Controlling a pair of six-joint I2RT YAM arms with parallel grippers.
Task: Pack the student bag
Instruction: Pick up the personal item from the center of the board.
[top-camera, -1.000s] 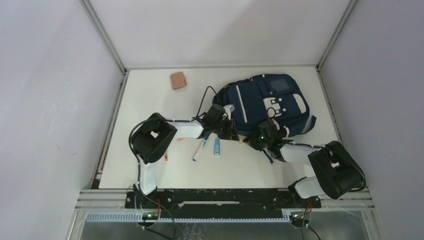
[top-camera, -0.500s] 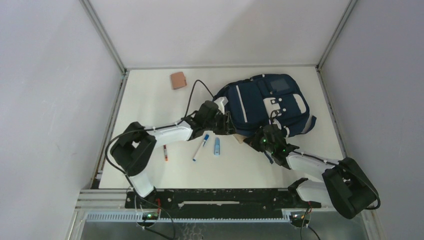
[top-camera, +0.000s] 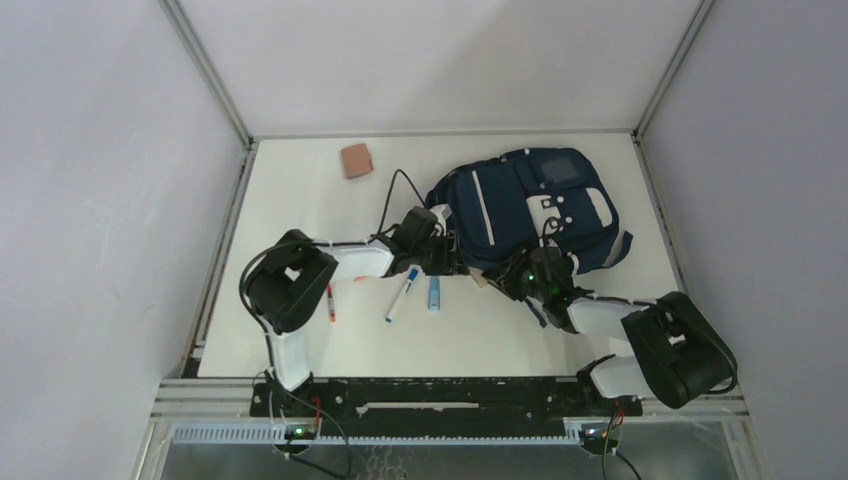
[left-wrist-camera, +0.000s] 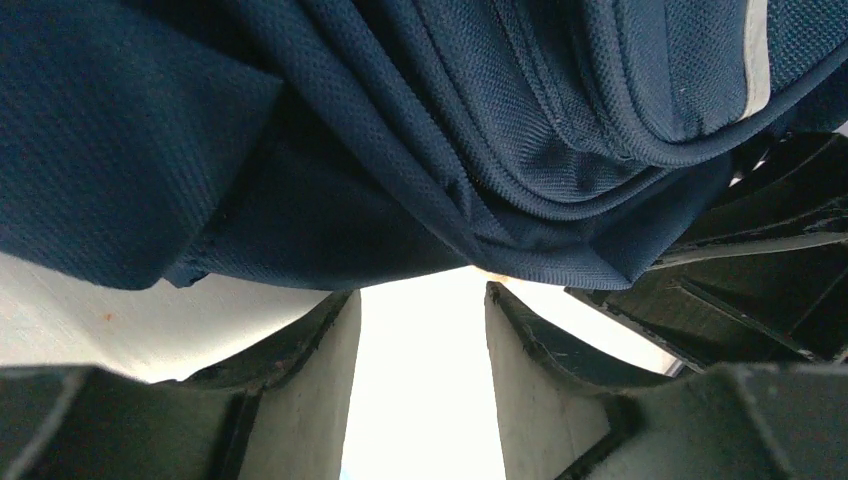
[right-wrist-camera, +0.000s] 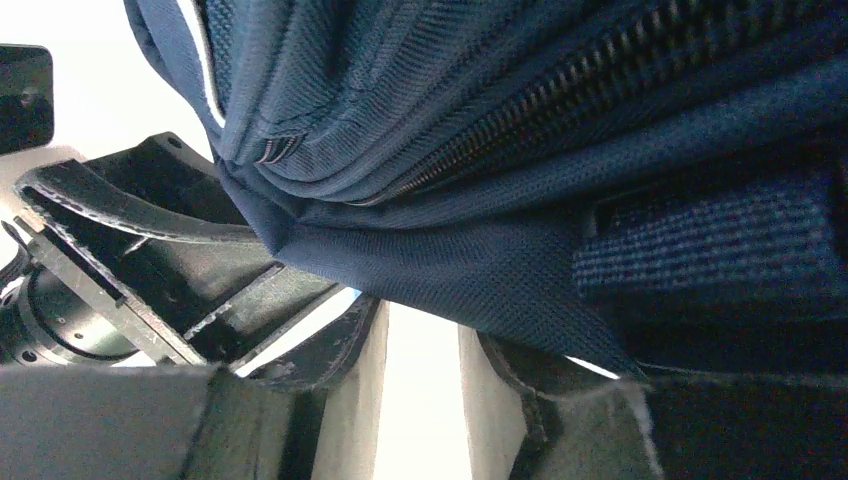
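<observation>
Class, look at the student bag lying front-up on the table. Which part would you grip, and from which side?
Probably the near edge of the student bag, approached low from the near side. The bag lies flat and is too broad to span, but along that edge its fabric bunches into a thin fold.

White table (top-camera: 300, 200), plain grey walls (top-camera: 100, 180), metal corner posts (top-camera: 205, 70)

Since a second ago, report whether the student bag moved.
No, the student bag did not visibly move; its right side stayed put by the table edge.
</observation>
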